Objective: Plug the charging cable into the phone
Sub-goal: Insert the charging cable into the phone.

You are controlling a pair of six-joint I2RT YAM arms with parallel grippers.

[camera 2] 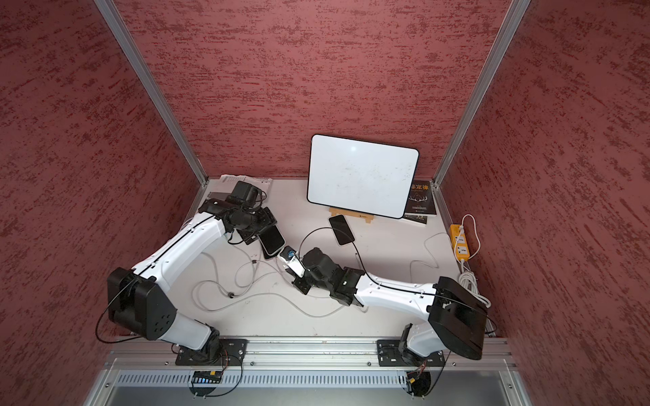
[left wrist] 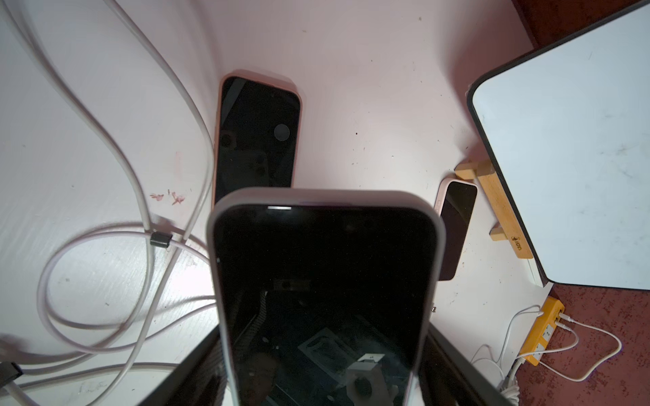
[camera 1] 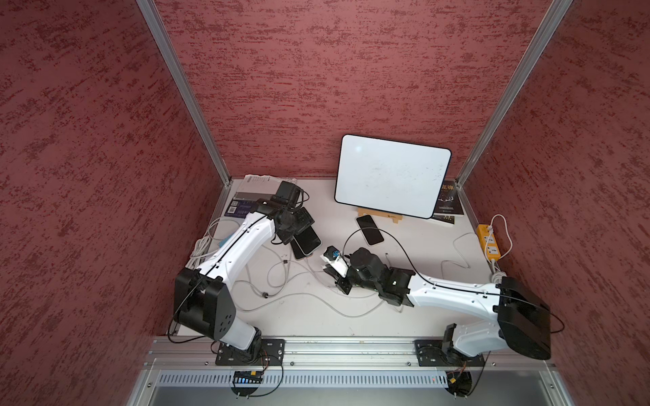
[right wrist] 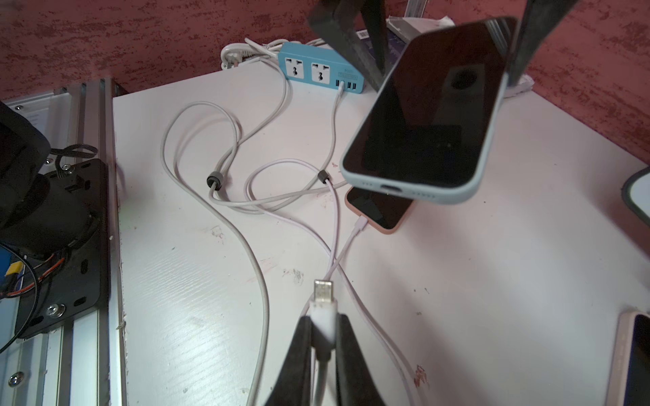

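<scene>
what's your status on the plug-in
Left gripper holds phone aloft. Right gripper shut on plug, short of port. Pink phone lies beneath.

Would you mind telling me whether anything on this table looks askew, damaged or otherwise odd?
White cables sprawl in tangled, overlapping loops across the table, and reddish smudges stain its surface. The phone held by the left gripper and the plug pinched in the right gripper look undamaged.
</scene>
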